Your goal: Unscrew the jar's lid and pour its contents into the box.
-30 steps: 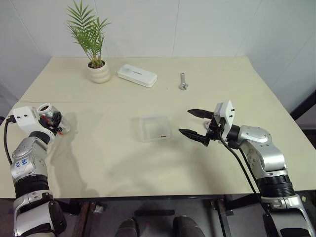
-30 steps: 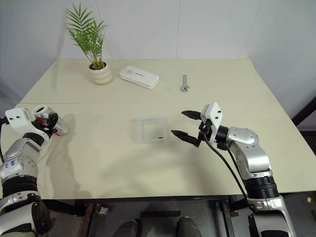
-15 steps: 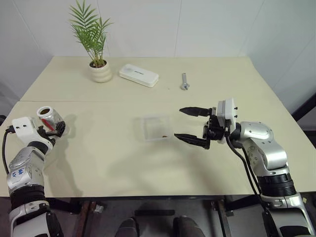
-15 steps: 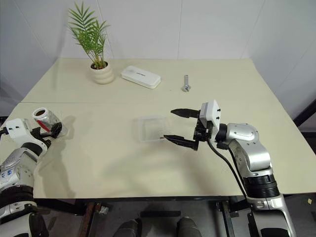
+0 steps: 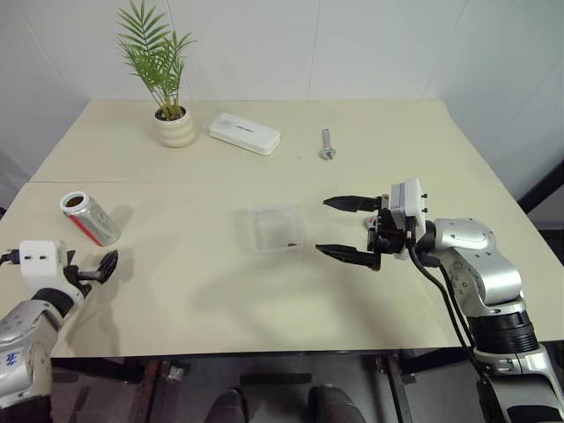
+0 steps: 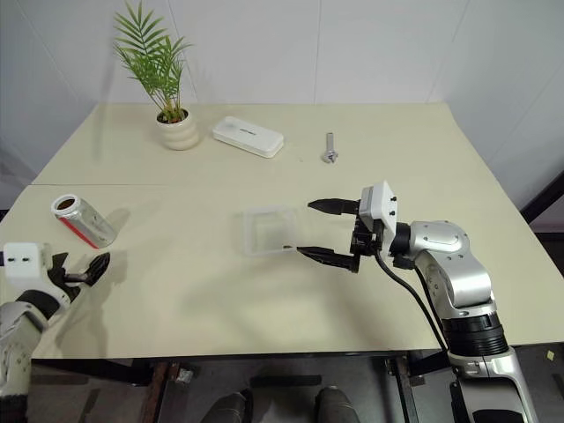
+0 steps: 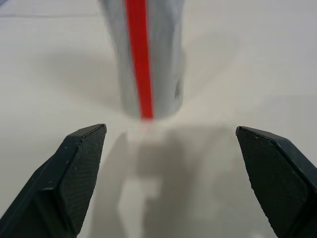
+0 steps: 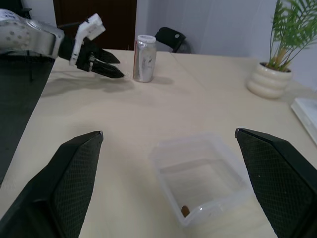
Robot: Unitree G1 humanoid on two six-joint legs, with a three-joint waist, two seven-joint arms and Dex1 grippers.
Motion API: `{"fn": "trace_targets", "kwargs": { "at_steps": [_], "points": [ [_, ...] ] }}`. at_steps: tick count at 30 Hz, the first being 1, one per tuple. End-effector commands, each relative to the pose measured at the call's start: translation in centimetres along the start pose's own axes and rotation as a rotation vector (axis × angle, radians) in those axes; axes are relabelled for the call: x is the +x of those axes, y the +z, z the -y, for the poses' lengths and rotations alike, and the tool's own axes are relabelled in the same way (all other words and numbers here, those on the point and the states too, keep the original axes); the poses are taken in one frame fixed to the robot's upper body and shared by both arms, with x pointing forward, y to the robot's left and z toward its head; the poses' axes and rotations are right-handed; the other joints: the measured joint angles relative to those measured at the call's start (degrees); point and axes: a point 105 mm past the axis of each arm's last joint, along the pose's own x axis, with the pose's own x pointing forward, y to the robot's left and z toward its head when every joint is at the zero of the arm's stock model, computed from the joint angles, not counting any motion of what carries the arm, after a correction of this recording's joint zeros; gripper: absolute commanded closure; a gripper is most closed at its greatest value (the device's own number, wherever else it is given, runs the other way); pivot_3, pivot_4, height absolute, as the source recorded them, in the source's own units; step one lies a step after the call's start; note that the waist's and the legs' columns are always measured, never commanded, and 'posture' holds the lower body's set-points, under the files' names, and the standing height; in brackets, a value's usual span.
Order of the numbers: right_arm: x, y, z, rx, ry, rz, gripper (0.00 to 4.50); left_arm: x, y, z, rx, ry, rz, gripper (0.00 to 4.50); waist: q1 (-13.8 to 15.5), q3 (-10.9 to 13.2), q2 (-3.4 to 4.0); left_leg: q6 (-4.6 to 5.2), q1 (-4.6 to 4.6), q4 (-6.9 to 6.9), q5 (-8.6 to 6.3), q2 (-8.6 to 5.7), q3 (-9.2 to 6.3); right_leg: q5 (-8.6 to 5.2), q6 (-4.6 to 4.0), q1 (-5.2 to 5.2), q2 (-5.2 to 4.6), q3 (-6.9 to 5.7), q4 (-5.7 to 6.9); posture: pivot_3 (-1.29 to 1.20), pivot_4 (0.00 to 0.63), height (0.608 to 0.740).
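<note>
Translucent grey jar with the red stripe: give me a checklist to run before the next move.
1. Translucent grey jar with red stripe standing upright on the cream table: ok.
2. Left gripper open, apart from the jar: ok.
3. Jar mouth uncapped: ok.
4. Tiny dark piece inside the clear square plastic box: ok.
5. Right gripper open, holding nothing, beside the box: ok.
6. Whereabouts of the lid: cannot tell.

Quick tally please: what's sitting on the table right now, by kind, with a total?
Jar, open, no lid on it: 1
Clear box: 1
Tiny dark piece in the box: 1
Potted plant: 1
White oblong case: 1
Silver wrench: 1
Total: 6
</note>
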Motion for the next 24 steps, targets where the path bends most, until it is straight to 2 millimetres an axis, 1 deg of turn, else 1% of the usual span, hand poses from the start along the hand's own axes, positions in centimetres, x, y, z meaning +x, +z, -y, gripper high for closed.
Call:
{"fn": "trace_targets", "kwargs": {
  "at_steps": [1, 2, 3, 4, 5, 6, 8, 9, 11, 12, 15, 17, 20, 24],
  "points": [
    [-0.7, 0.9, 0.1, -0.048, 0.011, -0.012, 0.00, -1.6, 3.1, 0.8, 0.212, -0.096, 0.097, 0.02, 0.2, 0.0, 0.00, 0.00, 0.00, -0.04, 0.00, 0.01, 0.01, -0.02, -0.03, -0.01, 0.00, -0.01, -0.05, 0.00, 0.150, 0.740],
    [-1.0, 0.5, 0.1, -0.036, 0.020, -0.039, 0.00, -2.1, 4.6, 1.7, 0.257, -0.179, 0.164, 0.02, 0.4, 0.0, 0.00, 0.00, 0.00, -0.10, 0.00, 0.01, 0.01, -0.10, -0.21, -0.02, -0.01, -0.02, -0.12, 0.00, 0.150, 0.740],
    [-1.4, 0.1, 0.2, -0.026, 0.023, -0.067, 0.00, -2.5, 6.1, 2.9, 0.307, -0.254, 0.249, 0.02, 0.6, 0.0, 0.00, 0.00, -0.01, -0.18, 0.00, 0.04, 0.01, -0.26, -0.64, -0.02, -0.01, -0.06, -0.25, 0.00, 0.150, 0.740],
    [-1.8, -0.4, 0.4, -0.022, 0.014, -0.109, 0.00, -3.1, 7.3, 4.4, 0.332, -0.356, 0.328, 0.02, 0.9, 0.0, 0.00, 0.02, -0.04, -0.21, 0.02, 0.05, -0.02, -0.37, -0.93, -0.01, -0.03, -0.12, -0.35, 0.00, 0.150, 0.740],
    [-2.1, -0.7, 0.8, -0.022, -0.001, -0.134, 0.00, -3.6, 8.0, 5.6, 0.335, -0.444, 0.377, 0.02, 1.0, 0.0, 0.02, 0.02, -0.05, -0.22, 0.02, 0.04, -0.01, -0.36, -1.00, 0.03, -0.07, -0.14, -0.47, 0.00, 0.150, 0.740],
    [-2.4, -0.9, 1.1, -0.024, -0.013, -0.149, 0.00, -3.8, 8.3, 6.4, 0.335, -0.498, 0.402, 0.02, 1.0, 0.0, 0.03, 0.03, -0.05, -0.30, 0.02, 0.07, 0.05, -0.24, -1.08, 0.12, -0.11, -0.14, -0.80, 0.00, 0.150, 0.740],
    [-3.0, -1.2, 1.7, -0.021, -0.038, -0.165, 0.00, -3.8, 8.5, 7.8, 0.370, -0.613, 0.371, 0.02, 0.7, 0.0, 0.02, 0.14, -0.06, -0.45, 0.07, 0.11, 0.31, 0.02, -1.18, 0.14, -0.11, 0.01, -1.14, 0.00, 0.150, 0.740],
    [-3.5, -1.3, 2.0, -0.019, -0.047, -0.176, 0.00, -3.8, 8.8, 9.0, 0.387, -0.709, 0.355, 0.02, 0.5, 0.0, 0.02, 0.19, -0.06, -0.46, 0.06, 0.11, 0.45, 0.07, -1.12, 0.13, -0.10, 0.13, -1.20, 0.00, 0.150, 0.740],
    [-4.1, -1.2, 2.6, -0.042, -0.088, -0.180, 0.00, -3.8, 9.9, 10.5, 0.447, -0.837, 0.393, 0.02, 0.3, 0.0, 0.03, 0.25, -0.06, -0.48, 0.06, 0.09, 0.60, 0.11, -1.05, 0.07, -0.06, 0.29, -1.24, 0.00, 0.150, 0.740],
    [-4.3, -1.1, 2.8, -0.052, -0.103, -0.177, 0.00, -3.6, 10.3, 10.9, 0.464, -0.873, 0.406, 0.02, 0.3, 0.0, 0.03, 0.28, -0.05, -0.48, 0.05, 0.08, 0.65, 0.12, -1.03, 0.06, -0.05, 0.33, -1.24, 0.00, 0.150, 0.740],
    [-4.7, -0.8, 2.8, -0.068, -0.147, -0.173, 0.00, -2.5, 10.9, 11.2, 0.491, -0.916, 0.416, 0.02, 0.1, 0.0, 0.05, 0.29, -0.06, -0.48, 0.05, 0.11, 0.67, 0.28, -0.72, -0.01, 0.04, 0.37, -1.20, 0.00, 0.150, 0.740],
    [-5.1, -0.7, 2.4, -0.074, -0.170, -0.180, 0.00, -1.9, 11.1, 11.1, 0.508, -0.939, 0.415, 0.02, -0.2, 0.0, 0.05, 0.29, -0.05, -0.52, 0.05, 0.21, 0.70, 0.66, 0.03, -0.07, 0.16, 0.41, -1.16, 0.00, 0.150, 0.740],
    [-6.0, -0.6, 1.7, -0.076, -0.209, -0.191, 0.00, -1.3, 11.0, 10.7, 0.495, -0.936, 0.412, 0.02, -0.1, 0.0, 0.05, 0.26, -0.07, -0.55, 0.02, 0.41, 0.71, 0.63, 0.05, -0.13, 0.37, 0.42, -1.16, 0.00, 0.150, 0.740],
    [-6.9, -0.4, 1.8, -0.065, -0.247, -0.202, 0.00, -1.4, 11.0, 10.8, 0.481, -0.937, 0.412, 0.02, -0.1, 0.0, 0.05, 0.23, -0.06, -0.50, -0.01, 0.53, 0.78, 0.63, 0.05, -0.14, 0.49, 0.49, -1.13, 0.00, 0.150, 0.740]
  ]
}}
